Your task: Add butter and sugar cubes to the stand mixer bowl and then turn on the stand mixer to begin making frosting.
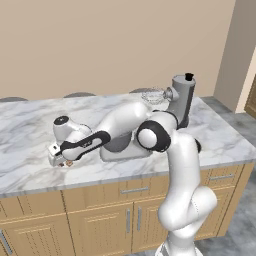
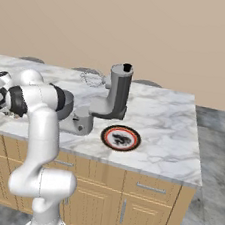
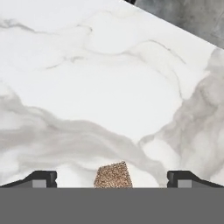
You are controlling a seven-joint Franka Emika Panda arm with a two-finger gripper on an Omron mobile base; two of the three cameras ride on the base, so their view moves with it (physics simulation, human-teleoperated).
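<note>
Tan-brown and finely speckled, one sugar cube (image 3: 113,174) sits on the white, grey-veined marble counter (image 3: 96,87), and in the hand view we see it centred between the two dark fingertips (image 3: 41,178), which stand wide apart on either side without touching it. Its top face looks rough and grainy, its edges slightly rounded. We read the gripper (image 3: 113,178) as fully spread, with nothing held.

From the left base view we find the gripper (image 1: 60,159) low over the counter (image 1: 30,165) near its front edge, toward the left end, with a small brown speck of the sugar cube (image 1: 69,162) just beside the white hand. The arm reaches leftward across the front of the stand mixer (image 1: 181,97), whose boxy dark-grey head stands tilted upright with a black knob on top and a wire whisk (image 1: 154,95) jutting out to the left. Its flat grey base lies along the counter behind the forearm, and the stand mixer bowl (image 1: 119,143) shows as a dark grey curve under the arm, largely hidden.

In the right base view we see the stand mixer (image 2: 118,92) near the middle of the counter (image 2: 173,127), the stand mixer bowl (image 2: 66,104) partly behind the elbow, and a red-rimmed plate (image 2: 121,138) with a dark printed design close to the front edge, just right of the mixer's base. We cannot make out the butter.
</note>
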